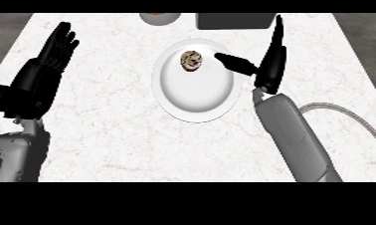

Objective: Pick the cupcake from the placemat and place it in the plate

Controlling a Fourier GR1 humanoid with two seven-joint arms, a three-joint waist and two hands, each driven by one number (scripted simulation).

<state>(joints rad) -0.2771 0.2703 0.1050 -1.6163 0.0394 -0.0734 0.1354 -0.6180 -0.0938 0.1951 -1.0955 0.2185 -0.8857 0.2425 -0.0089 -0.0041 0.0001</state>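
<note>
The cupcake, brown with a pale swirled top, sits inside the white plate near its far rim. My right hand is just right of the plate, open, fingers straight toward the far edge and the thumb stretched left over the plate's rim, its tip a little short of the cupcake. The dark grey placemat lies at the far edge of the counter with nothing on it that I can see. My left hand rests open at the left side, fingers up.
A brown-rimmed round object shows partly at the far edge, left of the placemat. A grey cable curves beside my right forearm. The white marble counter spreads around the plate.
</note>
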